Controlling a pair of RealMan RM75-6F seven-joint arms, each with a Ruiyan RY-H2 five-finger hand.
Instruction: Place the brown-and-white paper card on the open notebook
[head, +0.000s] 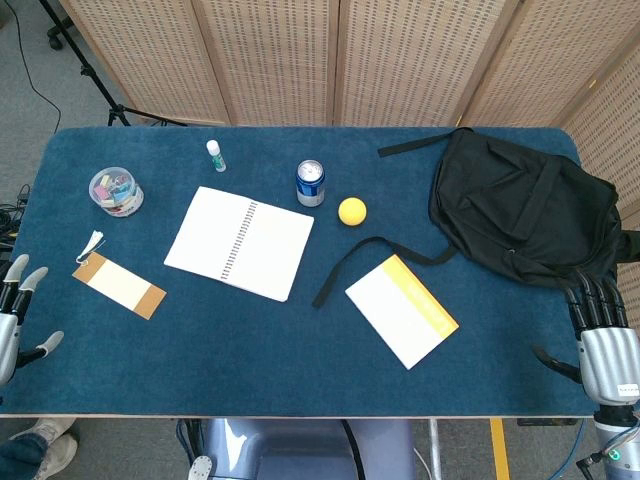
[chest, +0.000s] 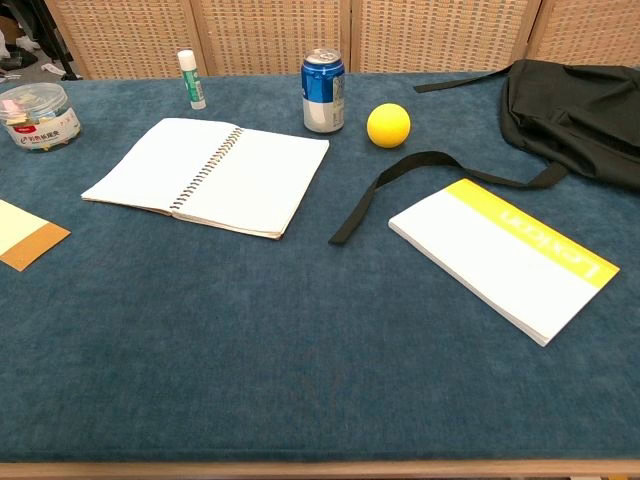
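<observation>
Left hand (head: 18, 315): held above the table's near left edge, fingers spread, holding nothing. Right hand (head: 603, 345): held above the near right edge, fingers extended and apart, likewise empty; neither is showing in the chest view.

Paper card (head: 120, 284): lying flat on the blue cloth (head: 260, 350) near the left hand, white with a brown end band and a white tassel (head: 91, 243) at its far end. Open notebook (head: 240, 242): lying spiral-up, to the right of the card and apart from it.

Nearby: clip tub (head: 116, 191), glue stick (head: 216, 155), can (head: 310, 183), yellow ball (head: 352, 211), yellow-banded pad (head: 401, 309), black backpack (head: 525, 208) with a strap (head: 352, 262) trailing across the cloth.

Risks, as judged: the thin card is lying flush on napped fabric, so fingers may be sliding it rather than lifting it; the tassel may be snagging; a loose pinch may be letting it droop or drop short of the pages.
</observation>
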